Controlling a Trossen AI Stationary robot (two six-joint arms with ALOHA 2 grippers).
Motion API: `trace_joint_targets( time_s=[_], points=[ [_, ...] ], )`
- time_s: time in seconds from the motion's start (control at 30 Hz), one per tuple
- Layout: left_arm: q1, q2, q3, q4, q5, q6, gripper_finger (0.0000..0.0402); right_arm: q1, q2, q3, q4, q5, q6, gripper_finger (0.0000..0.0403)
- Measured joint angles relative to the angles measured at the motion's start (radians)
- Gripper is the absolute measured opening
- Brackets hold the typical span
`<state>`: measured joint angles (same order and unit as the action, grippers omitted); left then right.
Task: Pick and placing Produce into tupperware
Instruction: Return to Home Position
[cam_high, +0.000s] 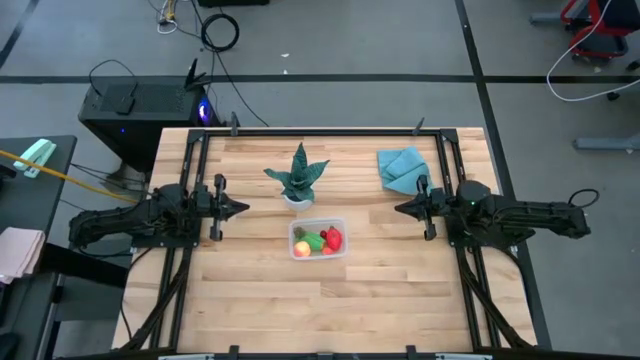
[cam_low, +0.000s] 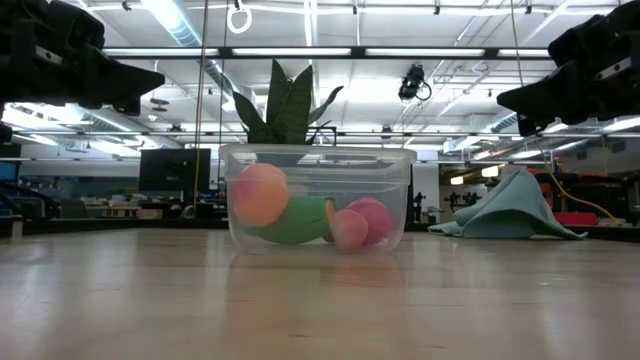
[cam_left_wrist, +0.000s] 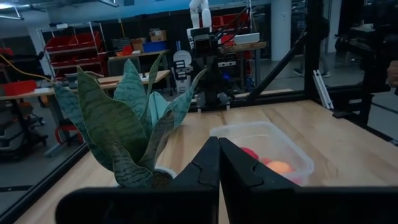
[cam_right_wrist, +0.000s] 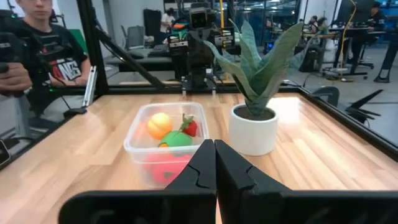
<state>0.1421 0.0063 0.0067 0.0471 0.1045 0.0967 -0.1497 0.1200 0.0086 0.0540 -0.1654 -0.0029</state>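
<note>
The clear tupperware tub (cam_high: 318, 240) stands on the table's middle, also in the low view (cam_low: 318, 200) and both wrist views (cam_left_wrist: 264, 144) (cam_right_wrist: 163, 134). Inside it lie the produce: a green oval (cam_right_wrist: 176, 139), red pieces (cam_right_wrist: 189, 126), and an orange-yellow round one (cam_right_wrist: 159, 124). My left gripper (cam_high: 243, 209) is shut and empty, raised left of the tub; its fingers show in the left wrist view (cam_left_wrist: 219, 163). My right gripper (cam_high: 400, 209) is shut and empty, raised right of the tub, and shows in its wrist view (cam_right_wrist: 214, 163).
A spiky teal-green plant in a white pot (cam_high: 298, 180) stands just behind the tub. A blue cloth (cam_high: 402, 168) lies crumpled at the far right. A person (cam_right_wrist: 37, 43) sits beyond the table's near edge. Bare wood lies toward the near edge (cam_high: 320, 310).
</note>
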Motion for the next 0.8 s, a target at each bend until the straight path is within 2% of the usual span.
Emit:
trace_joint_targets(
  time_s=[0.37,0.5,0.8],
  points=[
    [0.000,0.000,0.000,-0.015,-0.010,0.001,0.0007,0.000,0.000,0.000,-0.001,0.001,0.040,0.0000],
    [0.000,0.000,0.000,-0.016,-0.010,-0.016,0.0005,0.000,0.000,0.000,-0.003,0.040,0.085,0.0007],
    [0.000,0.000,0.000,0.000,-0.022,-0.082,0.0050,0.000,0.000,0.000,-0.006,0.045,0.087,0.0030]
  ],
)
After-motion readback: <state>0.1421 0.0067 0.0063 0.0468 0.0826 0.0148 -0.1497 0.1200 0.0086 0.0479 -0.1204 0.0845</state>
